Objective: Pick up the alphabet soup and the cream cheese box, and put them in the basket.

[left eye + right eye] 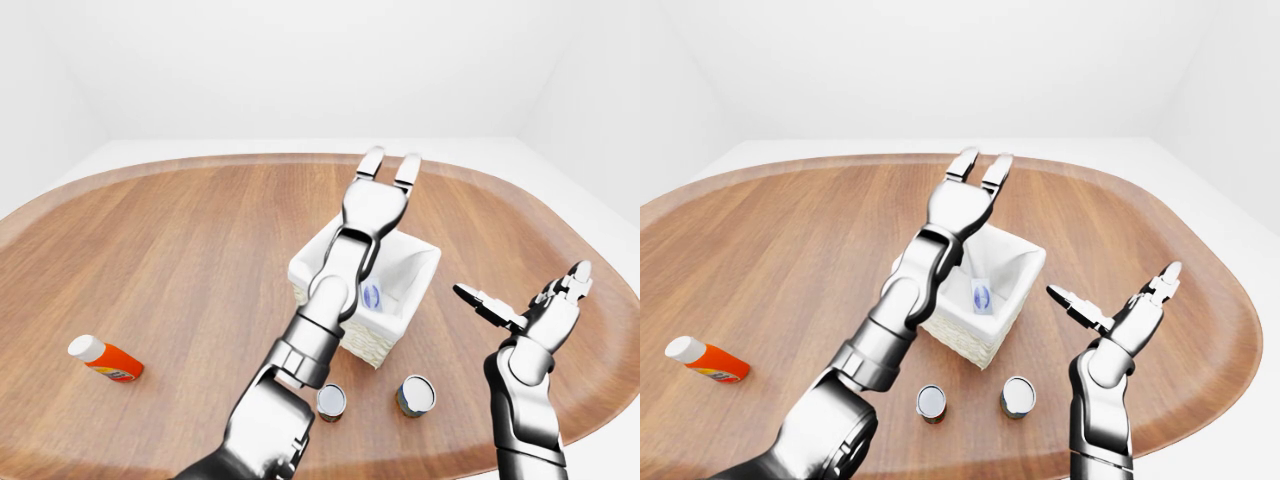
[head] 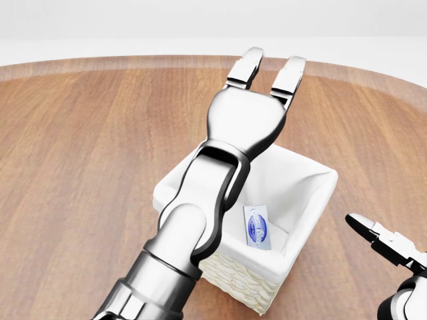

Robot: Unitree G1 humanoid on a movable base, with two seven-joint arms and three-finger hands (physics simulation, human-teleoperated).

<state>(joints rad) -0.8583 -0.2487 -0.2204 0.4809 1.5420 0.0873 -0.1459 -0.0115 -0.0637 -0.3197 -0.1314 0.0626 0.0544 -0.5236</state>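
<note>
Left hand (image 2: 265, 75) splayed wide above basket (image 2: 313, 200); cream cheese box (image 2: 257, 227) lies inside. Next, probably: alphabet soup (image 1: 416, 394), near side.

tabletop (image 1: 180, 260): brown wood grain | basket (image 2: 308, 197): white liner, cream woven wall | cream cheese box (image 2: 257, 227): pale, blue oval | bottle (image 1: 108, 359): orange, white cap | left hand (image 2: 268, 73): white | cans (image 1: 416, 395): grey tops

Cream cheese box (image 2: 257, 227) lies in basket (image 2: 313, 193); two cans (image 1: 373, 398) below it.
</note>
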